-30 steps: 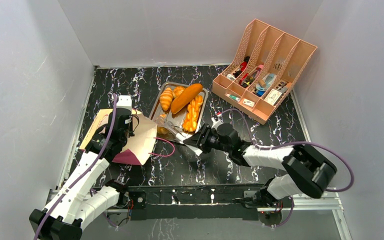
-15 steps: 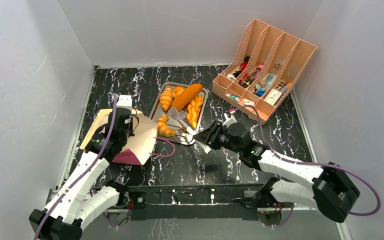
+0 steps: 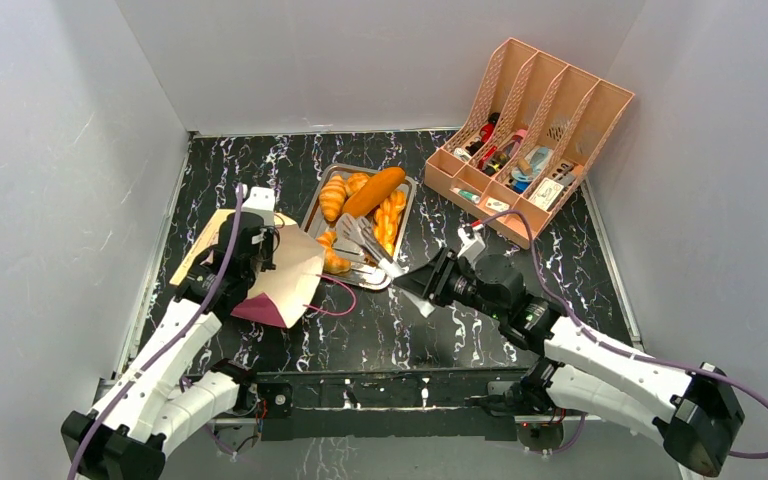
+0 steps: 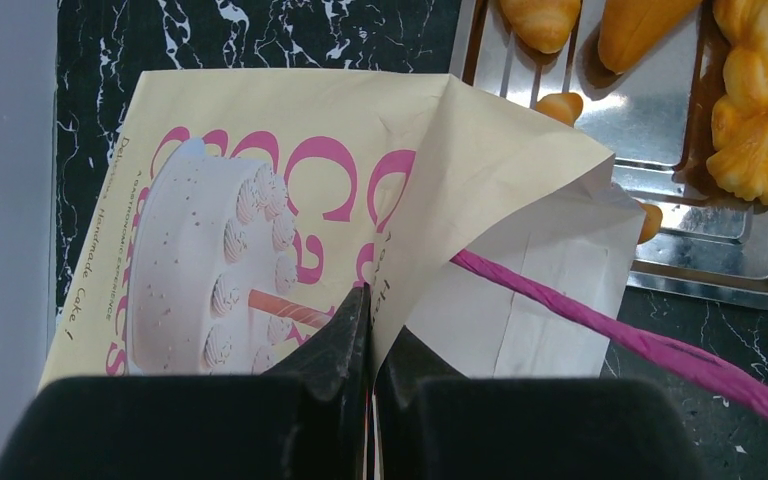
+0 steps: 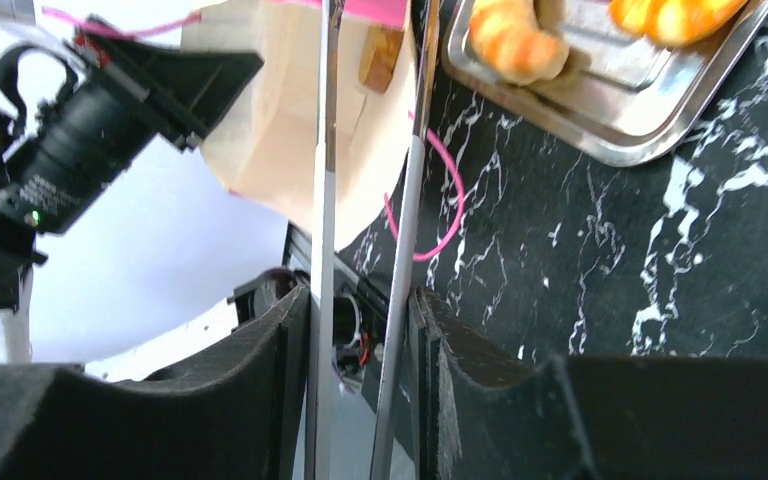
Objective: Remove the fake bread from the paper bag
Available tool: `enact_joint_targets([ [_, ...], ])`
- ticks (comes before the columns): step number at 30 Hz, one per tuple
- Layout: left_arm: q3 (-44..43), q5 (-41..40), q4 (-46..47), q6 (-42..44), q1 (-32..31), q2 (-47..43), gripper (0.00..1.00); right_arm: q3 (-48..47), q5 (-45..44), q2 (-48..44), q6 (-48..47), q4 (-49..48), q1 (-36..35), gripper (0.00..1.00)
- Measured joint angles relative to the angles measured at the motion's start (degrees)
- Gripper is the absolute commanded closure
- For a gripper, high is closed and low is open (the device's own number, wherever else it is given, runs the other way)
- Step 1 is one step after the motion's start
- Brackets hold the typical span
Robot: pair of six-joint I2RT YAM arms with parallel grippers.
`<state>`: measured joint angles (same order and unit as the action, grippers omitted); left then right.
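The paper bag lies on its side left of the metal tray, mouth toward it. My left gripper is shut on the bag's upper edge. The tray holds the baguette, a braided loaf, a croissant and a second croissant at its near left corner. My right gripper is shut on metal tongs, whose head lies over the tray. In the right wrist view a small brown bread piece shows at the bag's mouth between the tong arms.
A peach file rack with small items stands at the back right. The bag's pink cord handle trails onto the black marble table in front of the tray. Grey walls close in the left, back and right.
My right arm has risen and moved slightly to the right, lifting the tongs higher over the tray. A croissant now lies at the tray's near left corner. The bag has shifted slightly toward the tray.
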<state>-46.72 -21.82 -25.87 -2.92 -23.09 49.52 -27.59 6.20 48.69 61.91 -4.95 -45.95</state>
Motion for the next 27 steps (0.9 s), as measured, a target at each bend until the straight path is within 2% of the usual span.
enact_joint_targets([
  [6, 1.14, 1.66, 2.23, 1.88, 0.00, 1.51, 1.00, 0.00, -0.70, -1.40, -0.24, 1.90, -5.97, 0.68],
  [12, 1.86, 3.08, 3.65, 3.37, 0.00, 3.02, 1.00, -0.04, -4.44, 0.57, -0.37, 1.81, -14.97, 0.68],
  [18, 2.95, 4.63, 4.98, 4.94, 0.00, 2.51, 1.00, -0.07, -7.69, 7.43, -0.02, 0.09, -21.77, 0.68],
  [27, 4.02, 8.90, 5.33, 7.13, 0.00, -0.63, 1.00, -5.42, -10.49, 22.01, 3.61, -6.99, -22.95, 0.67],
])
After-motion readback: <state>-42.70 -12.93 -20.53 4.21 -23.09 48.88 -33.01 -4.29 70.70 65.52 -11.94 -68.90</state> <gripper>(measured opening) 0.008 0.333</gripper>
